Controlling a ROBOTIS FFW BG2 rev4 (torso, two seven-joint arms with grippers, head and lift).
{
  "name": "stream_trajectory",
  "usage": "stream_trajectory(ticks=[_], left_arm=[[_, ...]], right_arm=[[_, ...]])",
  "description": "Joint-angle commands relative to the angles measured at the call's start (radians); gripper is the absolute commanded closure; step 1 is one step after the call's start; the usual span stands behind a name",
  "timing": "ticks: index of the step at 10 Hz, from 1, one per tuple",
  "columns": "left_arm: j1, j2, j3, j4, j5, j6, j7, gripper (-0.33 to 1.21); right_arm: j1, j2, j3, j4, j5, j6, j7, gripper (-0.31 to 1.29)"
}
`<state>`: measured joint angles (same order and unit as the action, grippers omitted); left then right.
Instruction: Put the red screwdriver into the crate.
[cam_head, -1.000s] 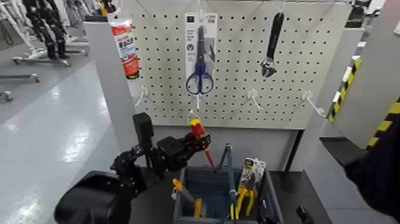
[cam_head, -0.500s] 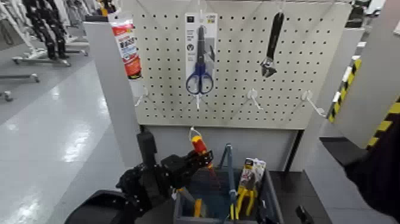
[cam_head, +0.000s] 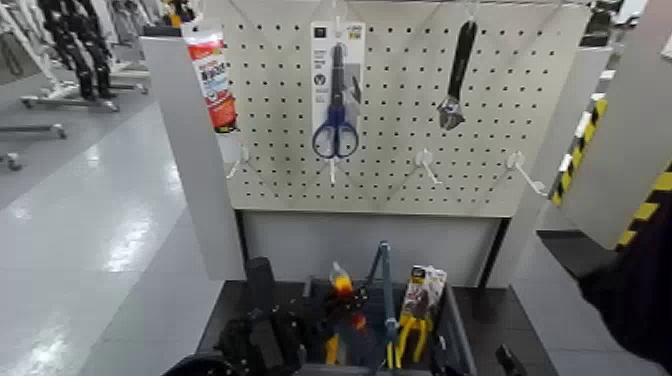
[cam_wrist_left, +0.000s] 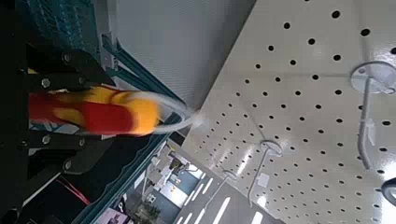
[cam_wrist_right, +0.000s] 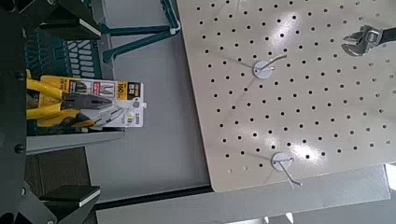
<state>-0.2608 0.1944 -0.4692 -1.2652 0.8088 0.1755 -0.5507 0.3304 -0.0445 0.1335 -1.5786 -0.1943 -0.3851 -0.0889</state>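
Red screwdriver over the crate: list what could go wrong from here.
1. The red screwdriver, being let go by the left gripper, hangs close beside the crate's loop handle; it might snag there while descending.
2. An orange-yellow-handled tool already lies below in the crate, so the screwdriver may land on it and rest crooked.
3. The right gripper idles near the pliers card.

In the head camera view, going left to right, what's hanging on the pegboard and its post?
Red and white tube on the post → blue scissors on their card → black adjustable wrench. Below them, empty white hooks sit along the pegboard's lower part.
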Motion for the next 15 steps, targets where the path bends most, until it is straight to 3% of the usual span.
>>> stream_trajectory(ticks=[1, 4, 8, 11, 15], left_arm=[[0.011, 0.005, -0.032, 0.001, 0.067, -0.054, 0.046, 0.08], [0.014, 0.007, -0.019, -0.037, 0.036, -0.096, 0.052, 0.13], [0.041, 0.014, 0.021, -0.129, -0.174, -0.191, 0.12, 0.12], [0.137, 0.007, 0.104, -0.215, -0.393, -0.283, 0.245, 0.1], [0.247, -0.018, 0.204, -0.263, -0.517, -0.343, 0.311, 0.1]], right_arm=[[0.001, 0.0, 0.0, 0.0, -0.002, -0.002, 0.0, 0.13], [0.001, 0.0, -0.002, 0.0, -0.002, -0.002, 0.0, 0.13], [0.002, -0.002, -0.003, 0.0, -0.004, -0.003, 0.0, 0.13], [0.004, -0.002, -0.008, -0.001, -0.004, -0.011, 0.001, 0.13], [0.004, -0.005, -0.015, -0.001, 0.007, -0.023, 0.005, 0.13]])
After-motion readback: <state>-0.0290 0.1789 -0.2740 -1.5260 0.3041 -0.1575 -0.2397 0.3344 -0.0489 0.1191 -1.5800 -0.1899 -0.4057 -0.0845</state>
